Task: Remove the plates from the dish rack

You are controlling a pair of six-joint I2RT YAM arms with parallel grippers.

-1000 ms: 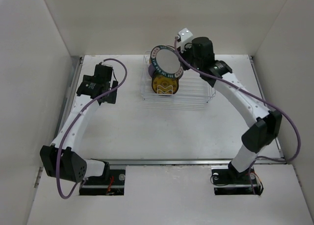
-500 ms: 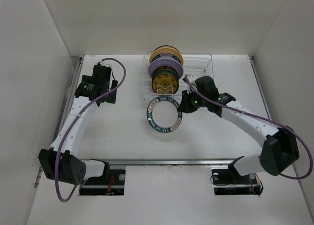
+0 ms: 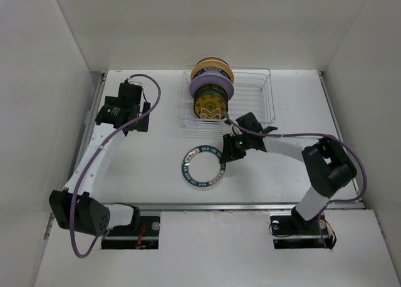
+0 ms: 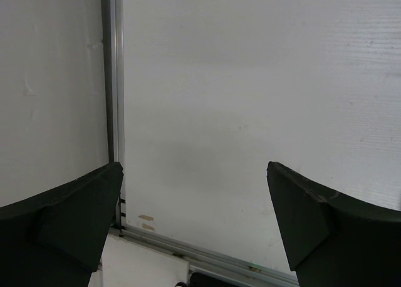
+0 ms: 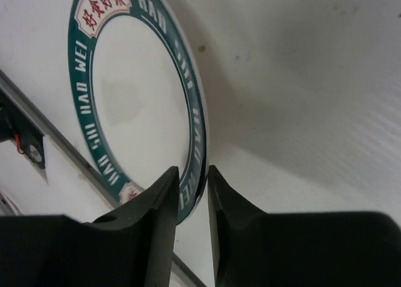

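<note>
While down on the tabletop (image 3: 156, 155) just in front of the dish rack (image 3: 266, 105), straddled at its right edge by the right claw (image 3: 223, 159): teal-rimmed plate (image 3: 202, 168), white centre. Fingertips (image 5: 164, 187) either side of that rim, parted only a sliver (pinching or merely flanking, cannot tell). Right arm (image 3: 282, 146) stretched low along the rack's near side.

Standing on edge at the rack's left end, one behind another: tan-yellow plate (image 3: 212, 66) rearmost, dark lettered plate next, then lavender plate, small gold-patterned plate (image 3: 210, 105) foremost.

Left claw (image 4: 194, 174) gaping wide, holding nothing, well apart by the left rail (image 4: 111, 111).

Counted: at least five plates, at least four racked, one out; one rack; two claws.
</note>
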